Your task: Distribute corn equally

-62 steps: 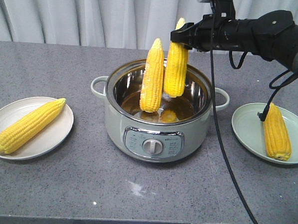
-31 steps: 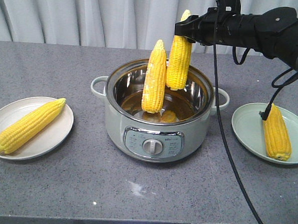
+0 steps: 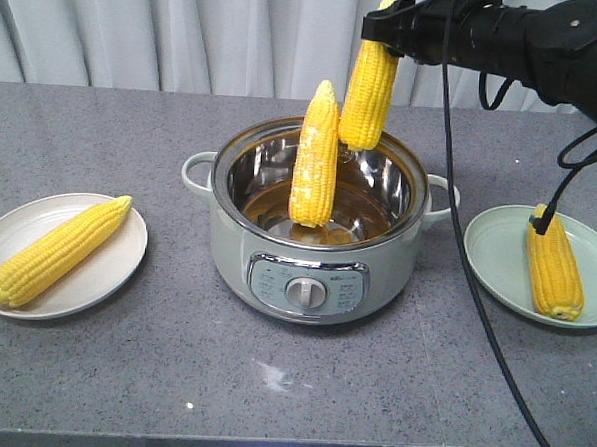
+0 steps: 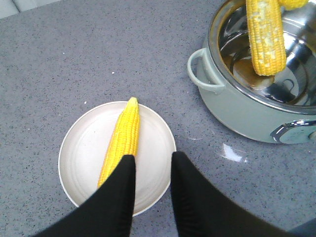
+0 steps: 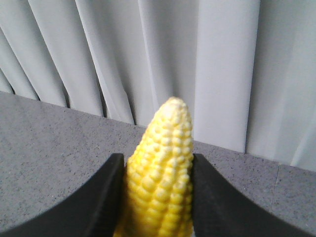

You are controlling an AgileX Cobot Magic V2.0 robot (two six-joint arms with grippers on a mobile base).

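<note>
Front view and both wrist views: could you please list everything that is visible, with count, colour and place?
table: one, speckled grey, under everything.
curtain: one, pale grey, behind the table.
pot: one, pale green with steel inside, table centre.
white plate: one, white, table's left.
green plate: one, pale green, table's right.
white-plate cob: one, yellow, lying on the white plate.
green-plate cob: one, yellow, lying on the green plate.
pot cob: one, yellow, standing tip-up in the pot.
held cob: one, yellow, hanging over the pot.
left tool: one, black, open, above the white plate.
right tool: one, black, shut on the held cob.
</note>
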